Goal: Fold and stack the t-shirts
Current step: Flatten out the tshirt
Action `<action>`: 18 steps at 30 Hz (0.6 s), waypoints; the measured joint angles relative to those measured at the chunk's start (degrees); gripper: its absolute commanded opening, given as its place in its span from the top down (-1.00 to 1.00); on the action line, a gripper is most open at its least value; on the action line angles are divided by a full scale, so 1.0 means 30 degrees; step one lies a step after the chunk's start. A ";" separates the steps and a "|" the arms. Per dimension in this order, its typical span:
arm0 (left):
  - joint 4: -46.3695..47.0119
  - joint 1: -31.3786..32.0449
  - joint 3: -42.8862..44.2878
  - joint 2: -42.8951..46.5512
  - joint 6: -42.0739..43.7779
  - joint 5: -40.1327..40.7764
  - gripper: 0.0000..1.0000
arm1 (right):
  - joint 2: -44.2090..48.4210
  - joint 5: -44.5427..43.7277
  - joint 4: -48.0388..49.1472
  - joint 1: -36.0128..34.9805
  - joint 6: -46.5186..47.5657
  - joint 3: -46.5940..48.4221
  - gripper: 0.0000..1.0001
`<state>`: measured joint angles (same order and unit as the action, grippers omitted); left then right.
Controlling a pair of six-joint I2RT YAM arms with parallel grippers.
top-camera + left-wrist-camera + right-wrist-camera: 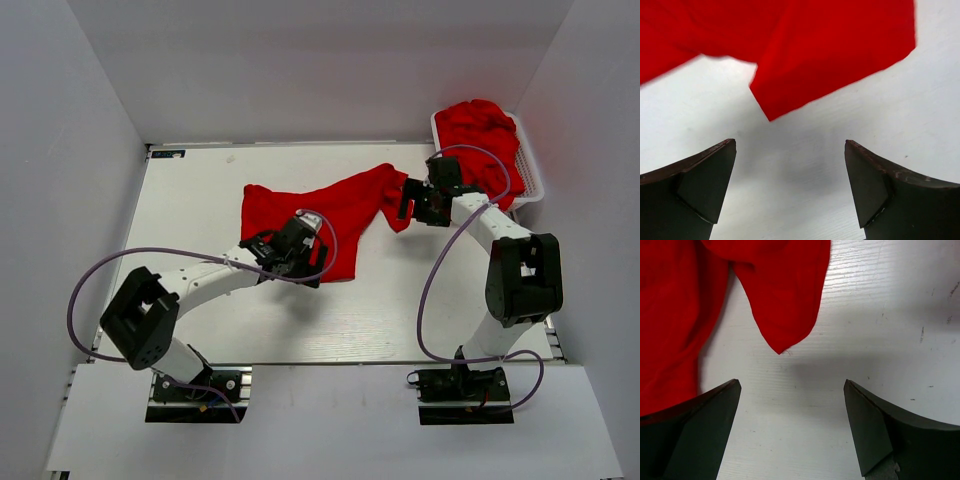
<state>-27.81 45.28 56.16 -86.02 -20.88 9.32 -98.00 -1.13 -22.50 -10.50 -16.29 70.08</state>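
Observation:
One red t-shirt lies spread and rumpled on the white table, mid-back. More red t-shirts are heaped in the white basket at the back right. My left gripper is open and empty over the shirt's near edge; its wrist view shows a pointed corner of the shirt just ahead of the jaws. My right gripper is open and empty at the shirt's right end; a pointed tip of the shirt lies just ahead of its jaws.
The basket overhangs the table's back right corner. White walls enclose the table on three sides. Purple cables loop from both arms. The arm bases stand at the near edge.

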 measured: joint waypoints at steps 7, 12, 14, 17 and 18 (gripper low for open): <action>0.1668 -0.0044 -0.1639 -0.1188 -0.1188 -0.0772 -0.97 | 0.0022 -0.0226 0.0000 0.0000 0.0036 -0.0007 -0.80; 0.3337 -0.0328 -0.1887 -0.2353 -0.1668 -0.0495 -0.92 | 0.0277 -0.0546 -0.0015 0.0007 0.0066 -0.0095 -0.80; 0.3985 -0.0525 -0.1887 -0.2688 -0.1705 -0.0306 -0.87 | 0.0444 -0.0641 -0.0022 0.0007 0.0073 -0.0146 -0.80; 0.4656 -0.0809 -0.1617 -0.3169 -0.1712 -0.0044 -0.63 | 0.0648 -0.0801 -0.0029 0.0015 0.0080 -0.0168 -0.80; 0.4823 -0.0823 -0.1537 -0.3322 -0.1741 0.0051 -0.55 | 0.0707 -0.0860 -0.0036 0.0015 0.0080 -0.0168 -0.80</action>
<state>-13.34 42.81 51.55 -95.98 -26.11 9.47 -95.88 -3.70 -22.61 -10.46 -16.05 69.58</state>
